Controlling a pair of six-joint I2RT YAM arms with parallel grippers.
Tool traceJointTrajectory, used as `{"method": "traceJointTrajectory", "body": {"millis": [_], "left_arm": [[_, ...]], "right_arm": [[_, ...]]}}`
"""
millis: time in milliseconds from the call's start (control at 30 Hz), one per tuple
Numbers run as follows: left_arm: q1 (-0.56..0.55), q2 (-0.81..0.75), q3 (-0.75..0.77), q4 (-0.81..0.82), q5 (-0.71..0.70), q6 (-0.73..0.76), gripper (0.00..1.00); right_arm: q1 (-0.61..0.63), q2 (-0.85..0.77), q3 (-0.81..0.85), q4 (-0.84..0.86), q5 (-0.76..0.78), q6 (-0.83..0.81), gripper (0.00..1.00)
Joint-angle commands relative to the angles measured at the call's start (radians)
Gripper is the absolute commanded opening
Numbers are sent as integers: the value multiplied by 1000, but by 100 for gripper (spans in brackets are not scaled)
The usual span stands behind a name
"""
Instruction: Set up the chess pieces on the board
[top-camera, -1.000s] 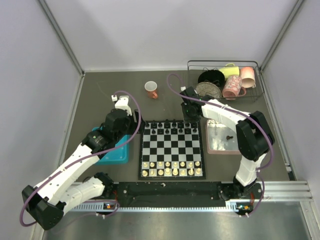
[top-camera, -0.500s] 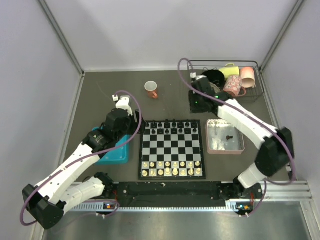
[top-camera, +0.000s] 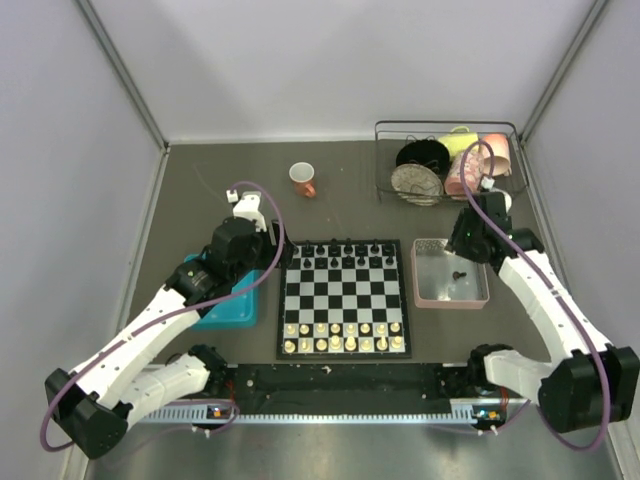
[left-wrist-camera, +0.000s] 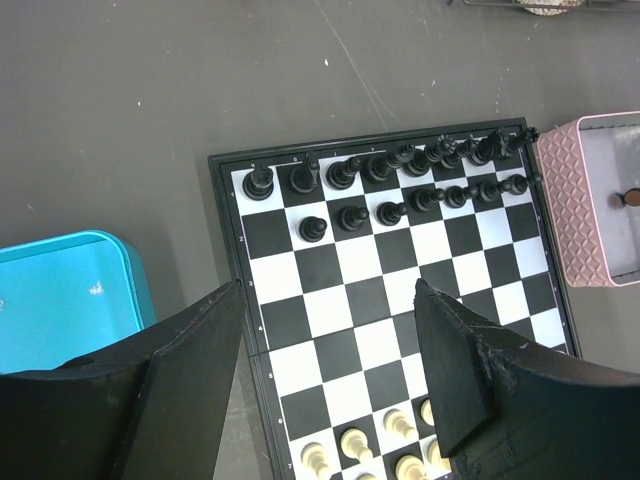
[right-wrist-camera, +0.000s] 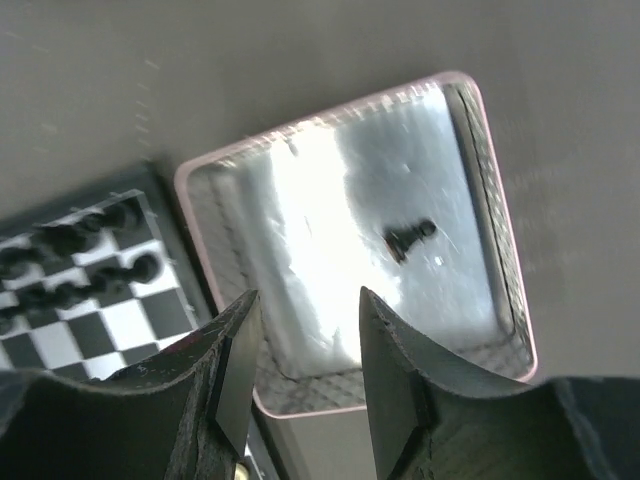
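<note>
black, glossy, tiny chess pieces (left-wrist-camera: 392, 211)

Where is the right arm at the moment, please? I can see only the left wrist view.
Observer: The right gripper hovers above the pink tray, just right of the board.
Operator: Thank you. Is there anything inside that tray?
Observer: One black chess piece is on the tray floor, and it appears to lie on its side.
Operator: Are the right fingers holding anything?
Observer: No. The fingers stand apart with nothing between them, above the piece and not touching it.
</note>
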Motion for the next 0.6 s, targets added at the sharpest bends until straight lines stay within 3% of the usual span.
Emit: {"method": "traceJointTrajectory", "body": {"millis": [0, 267, 567], "left_arm": [[4, -18, -15, 48, 9, 0, 73], [6, -29, -33, 53, 12, -2, 73], [4, -30, -42, 62, 23, -2, 73]], "right_arm": [[-63, 20, -66, -20, -46, 73, 43], [-120, 68, -176, 49, -49, 194, 58], [-195, 147, -196, 153, -96, 303, 52]]}}
